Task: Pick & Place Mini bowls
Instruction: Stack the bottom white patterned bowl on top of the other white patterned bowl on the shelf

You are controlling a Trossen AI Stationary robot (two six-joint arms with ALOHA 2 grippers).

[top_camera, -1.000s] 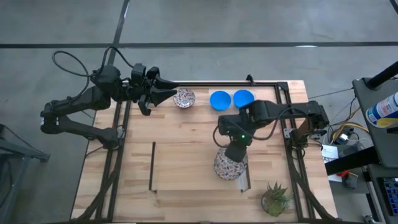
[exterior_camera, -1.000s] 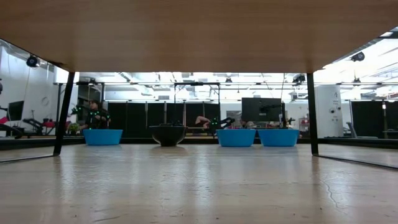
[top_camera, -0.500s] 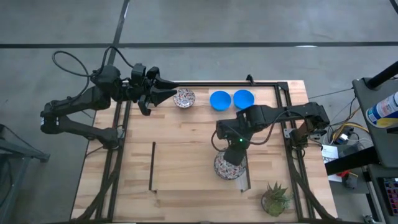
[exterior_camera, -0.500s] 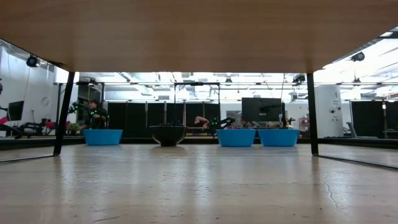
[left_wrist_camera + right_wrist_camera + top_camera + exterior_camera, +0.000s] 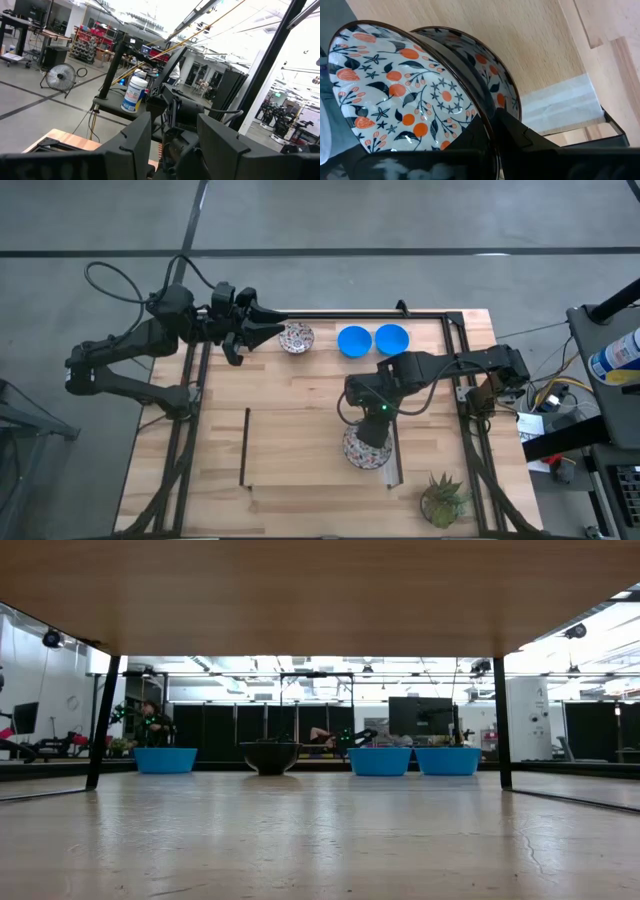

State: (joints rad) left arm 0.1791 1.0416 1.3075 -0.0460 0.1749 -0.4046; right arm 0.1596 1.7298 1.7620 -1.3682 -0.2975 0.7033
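A: While the right gripper (image 5: 372, 435) sits over the near-right part of the counter (image 5: 300, 420), it's clamped on the rim of a floral bowl (image 5: 395, 95); one finger (image 5: 520, 135) is visible in the wrist view, pressed against the bowl's inside wall.

B: Bowl tilted?

A: Yes, held on edge in the wrist view. A second floral bowl (image 5: 485, 75) sits right behind it, overlapping, so nested or just touching, can't tell which. From above they read as one patterned patch (image 5: 362, 452) under the gripper, beside a pale strip (image 5: 395, 465).

B: Other bowls?

A: Third floral bowl (image 5: 296, 337) at the far edge, left of centre. Two blue bowls (image 5: 354, 340) and (image 5: 391, 338) just beside each other, to its right. Low view shows another blue bowl (image 5: 165, 760) off to its left side.

B: Left gripper?

A: Left gripper (image 5: 268, 330) waits at the far-left corner, fingers (image 5: 220, 145) spread apart, nothing between them, near the third floral bowl, not touching.

B: Anything else?

A: Small green plant (image 5: 443, 498) at the near-right corner.
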